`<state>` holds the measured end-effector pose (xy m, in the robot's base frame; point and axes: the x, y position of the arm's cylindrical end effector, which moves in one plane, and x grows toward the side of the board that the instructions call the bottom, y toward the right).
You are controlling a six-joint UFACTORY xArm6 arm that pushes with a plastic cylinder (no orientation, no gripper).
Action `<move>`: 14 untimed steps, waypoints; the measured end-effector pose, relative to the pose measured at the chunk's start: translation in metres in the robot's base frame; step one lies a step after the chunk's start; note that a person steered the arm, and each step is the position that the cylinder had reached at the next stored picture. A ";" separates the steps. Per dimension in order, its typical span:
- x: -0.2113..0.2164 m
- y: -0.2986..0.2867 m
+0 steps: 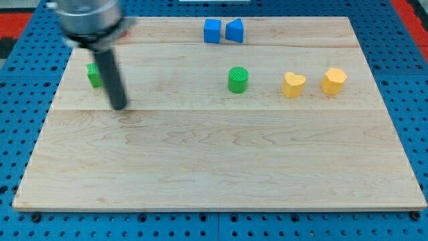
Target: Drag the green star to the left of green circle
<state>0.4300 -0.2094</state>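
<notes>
Pushing from here, the gripperless tip (119, 106), just below-right of the half-hidden green star (93, 75) at upper left, might shove it away from the green circle (238, 79).

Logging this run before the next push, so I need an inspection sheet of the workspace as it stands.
Surface: wooden board, lying flat.
Job's things: green star near the view's left edge, partly hidden by the rod; green circle mid-board.
Clutter: two blue blocks close together at the view's top; yellow heart and yellow block on the view's right.
Grippers: none; my tip sits just below-right of the green star.
Cables: nothing seen.
Surroundings: blue pegboard.
</notes>
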 end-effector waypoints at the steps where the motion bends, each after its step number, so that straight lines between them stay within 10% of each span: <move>1: -0.015 -0.068; 3: -0.089 -0.064; 9: -0.083 0.137; 14: -0.099 0.194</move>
<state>0.3305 -0.0159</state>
